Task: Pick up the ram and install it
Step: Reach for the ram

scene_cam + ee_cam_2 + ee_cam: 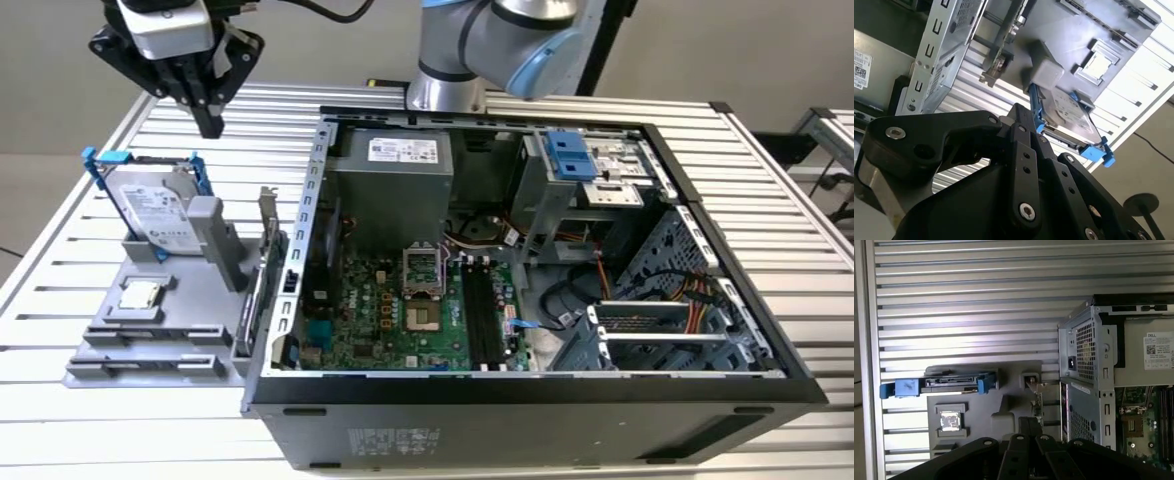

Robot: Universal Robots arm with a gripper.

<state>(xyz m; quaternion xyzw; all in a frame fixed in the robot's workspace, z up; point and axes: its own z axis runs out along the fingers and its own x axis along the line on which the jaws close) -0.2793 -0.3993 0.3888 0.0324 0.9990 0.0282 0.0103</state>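
Slatted aluminium tabletop [80, 430] all round, with an open computer case [534, 425] laid on its side and a grey parts holder [147, 345] parked just beside it on the exterior view's left. So, status as it stands:

- the ram [260, 290] is seen standing on its long edge in a slot across the holder's near end, outside the case, so not installed yet. It's also picked up in the second wrist view, at the top
- the fingers [210, 115] are held up in the air over the far part of the tabletop, behind the holder and well apart from the ram. They're pressed together tip to tip and nothing is gripped between them, which is backed up by both wrist views [1024, 140] [1026, 427]
- a silver hard drive [150, 205] in a blue frame is propped upright at the holder's far end, closest to the fingers
- a small square processor chip [140, 295] is laid flat in a pocket nearer the middle of the holder
- inside the case a green motherboard [380, 315] is exposed, with long black slots [487, 310] running next to the empty-looking socket area

Nothing is touched by the fingers right now
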